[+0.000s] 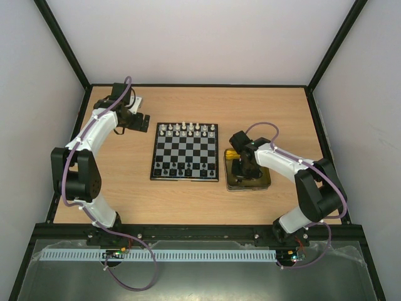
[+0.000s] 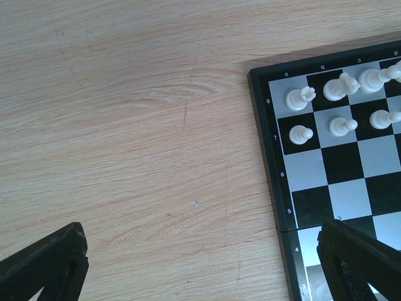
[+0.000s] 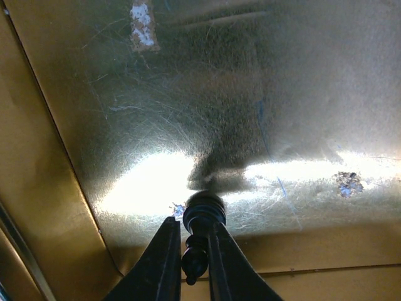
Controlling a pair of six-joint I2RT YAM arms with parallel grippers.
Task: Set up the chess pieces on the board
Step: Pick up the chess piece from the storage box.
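Wooden table [image 1: 125,188], board [image 2: 332,188] partly cut off, left gripper [image 2: 200,251] wide, empty, right gripper [image 3: 194,227] pinching glossy black chessman [image 3: 203,210] in tin [image 3: 263,94].

Wooden table [image 1: 125,188], board [image 1: 185,150] at centre, yellow-lined tin [image 1: 264,180] just right

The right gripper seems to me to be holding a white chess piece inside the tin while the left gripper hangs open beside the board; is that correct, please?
Not quite: the chess piece in the right gripper is black, not white; the right wrist view shows it. Otherwise yes: it is inside the tin, and the left gripper hangs open beside the board.
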